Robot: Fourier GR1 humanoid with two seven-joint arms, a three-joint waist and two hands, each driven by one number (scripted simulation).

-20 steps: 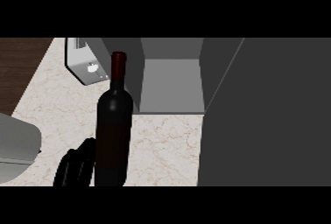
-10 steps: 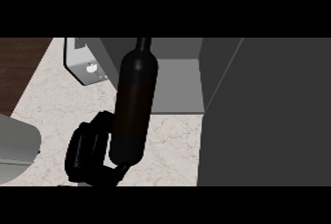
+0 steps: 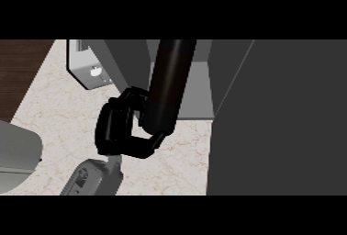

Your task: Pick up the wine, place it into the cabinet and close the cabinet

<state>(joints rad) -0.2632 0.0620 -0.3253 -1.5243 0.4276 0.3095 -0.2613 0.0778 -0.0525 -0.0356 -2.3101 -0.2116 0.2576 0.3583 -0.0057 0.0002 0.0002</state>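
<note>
Left hand [image 3: 122, 131] holding wine bottle [image 3: 166, 82], open cabinet [image 3: 196, 92] behind, toaster [image 3: 92, 69] beside

One hand [image 3: 120, 127] shows — glossy black, with blocky segmented fingers; its forearm [image 3: 95, 176] is grey, flat-sided (a small darker round marking on one face).

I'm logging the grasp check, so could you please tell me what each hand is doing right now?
Left hand: closed around the wine bottle, holding it up.
Right hand: not in view.
</note>
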